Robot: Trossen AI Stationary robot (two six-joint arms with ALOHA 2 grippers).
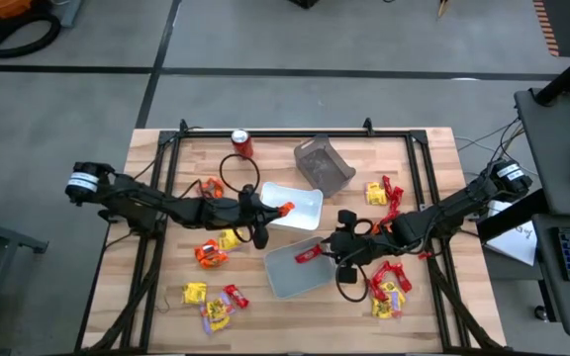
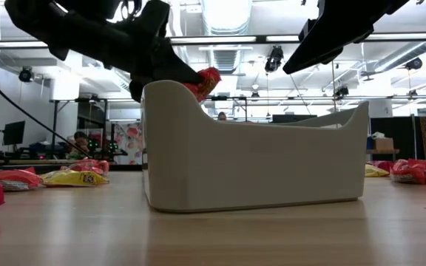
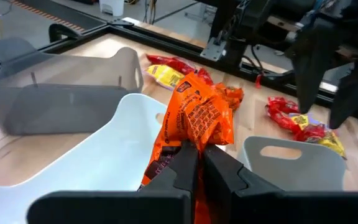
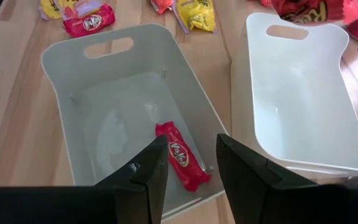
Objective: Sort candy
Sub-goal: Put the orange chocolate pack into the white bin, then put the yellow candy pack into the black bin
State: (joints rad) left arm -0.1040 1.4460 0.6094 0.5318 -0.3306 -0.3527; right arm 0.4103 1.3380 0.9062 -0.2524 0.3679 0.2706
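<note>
My left gripper (image 1: 268,211) is shut on an orange wrapped candy (image 3: 197,115) and hovers over the near-left edge of the white tray (image 1: 303,203). My right gripper (image 4: 191,163) is open above the light grey tray (image 1: 298,269). A red candy bar (image 4: 182,157) lies flat on that tray's floor, below and between the fingers and apart from them. More orange, red and yellow candies lie scattered on the table to the left (image 1: 212,253) and right (image 1: 388,282) of the trays. My left gripper pinches the orange candy's lower end (image 3: 190,142) between its two fingers (image 3: 180,165). The rest of the wrapper stands out beyond the fingertips. The candy is lifted clear above the white tray's rim (image 2: 207,80).
A dark grey tray (image 1: 323,163) sits tilted at the far side of the table, with a red soda can (image 1: 242,143) to its left. Candies also lie near the far right (image 1: 382,191) and near left (image 1: 216,302). Black frame rails run along the table's edges.
</note>
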